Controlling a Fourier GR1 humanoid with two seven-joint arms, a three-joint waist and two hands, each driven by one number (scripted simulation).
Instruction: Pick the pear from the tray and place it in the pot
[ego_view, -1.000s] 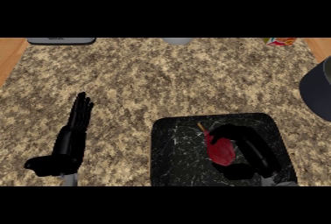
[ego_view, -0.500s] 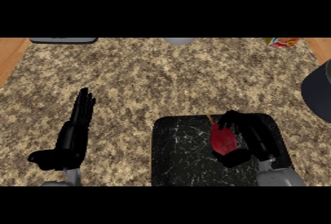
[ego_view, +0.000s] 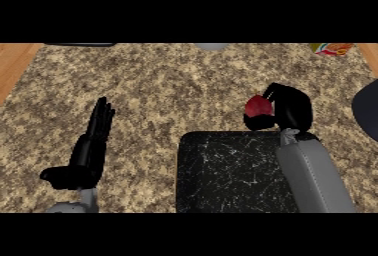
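1. Red and rounded, the pear sits in the grasp of the right hand. The black fingers and thumb curl round its right side and lower edge, so only its left and upper part shows.
2. The pear is outside the tray. It lies just past the tray's far edge, over the speckled brown stone of the bench. How high it is above the bench cannot be told from this steep downward view.
3. The tray is a black, rounded square with thin white veining. It lies at the near side of the bench, right of centre, and nothing shows on its visible surface.
4. The right forearm, grey, runs up from the lower edge across the tray's right side to the hand.
5. The pot shows only as a dark curved shape cut off by the right edge of the view. It is to the right of the right hand and apart from it.
6. The left hand is at the left side of the bench. Its fingers are straight and held together, pointing away from the robot, and the thumb sticks out to the left. It holds nothing and is well apart from the tray.
7. A strip of wood borders the bench at the upper left.
8. At the far edge, a colourful packet is partly in view at the upper right.
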